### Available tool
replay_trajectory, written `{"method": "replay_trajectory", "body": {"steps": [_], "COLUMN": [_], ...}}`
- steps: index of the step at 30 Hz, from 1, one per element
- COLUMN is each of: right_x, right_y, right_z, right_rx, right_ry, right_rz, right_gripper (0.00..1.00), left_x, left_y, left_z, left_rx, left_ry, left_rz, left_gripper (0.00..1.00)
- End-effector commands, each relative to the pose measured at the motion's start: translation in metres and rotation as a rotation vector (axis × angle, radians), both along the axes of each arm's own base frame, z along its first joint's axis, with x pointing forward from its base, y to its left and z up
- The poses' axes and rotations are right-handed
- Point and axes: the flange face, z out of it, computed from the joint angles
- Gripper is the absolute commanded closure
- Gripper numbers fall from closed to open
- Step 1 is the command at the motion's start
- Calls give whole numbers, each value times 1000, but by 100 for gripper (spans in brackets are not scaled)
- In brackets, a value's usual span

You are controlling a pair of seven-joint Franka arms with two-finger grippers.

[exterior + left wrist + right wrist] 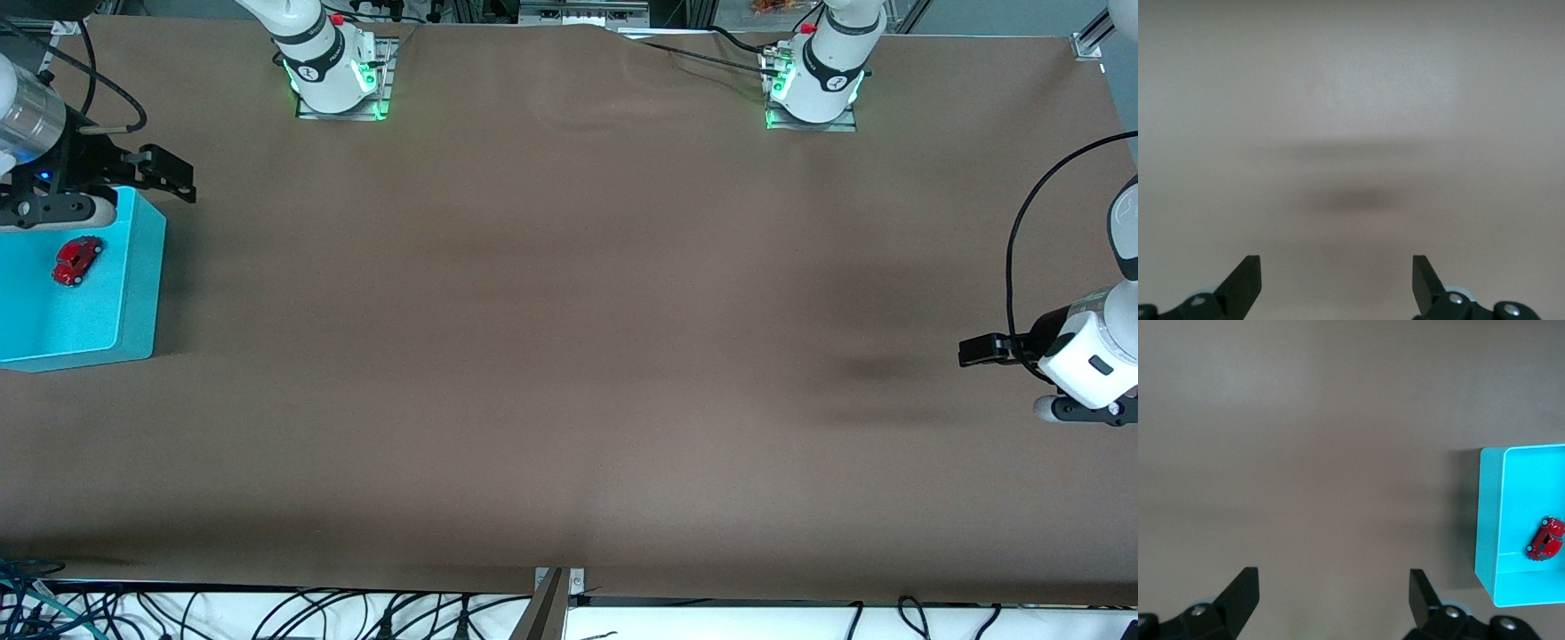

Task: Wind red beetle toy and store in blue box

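The red beetle toy [77, 260] lies on the floor of the blue box [144, 293], which stands at the right arm's end of the table. In the right wrist view the toy [1545, 539] lies inside the box [1489, 520], near a wall. My right gripper [55, 209] hangs in the air over the box's farther edge. It is open and empty, with bare table between its fingers [1333, 587]. My left gripper [1080, 409] waits in the air over the left arm's end of the table. It is open and empty [1337, 273].
The table is covered in plain brown material [569, 356]. The two arm bases [333, 76] [813, 84] stand along its farther edge. Cables [267, 613] lie below the edge nearest the front camera.
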Motion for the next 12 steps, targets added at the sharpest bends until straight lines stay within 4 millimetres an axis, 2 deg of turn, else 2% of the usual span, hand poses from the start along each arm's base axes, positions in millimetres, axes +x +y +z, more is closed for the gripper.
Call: {"method": "replay_trajectory", "body": {"steps": [1, 12], "right_x": [-5, -3], "right_y": [-3, 3], "right_z": [9, 10], "right_rx": [18, 8], "right_ry": [-21, -37], "right_rz": [-17, -5], "right_gripper": [0, 0], "left_x": [1, 1], "left_y": [1, 2], "left_z": [4, 4], "left_rx": [20, 20], "left_ry": [2, 2], "left_rz": [-22, -21], "left_gripper": [0, 0]}}
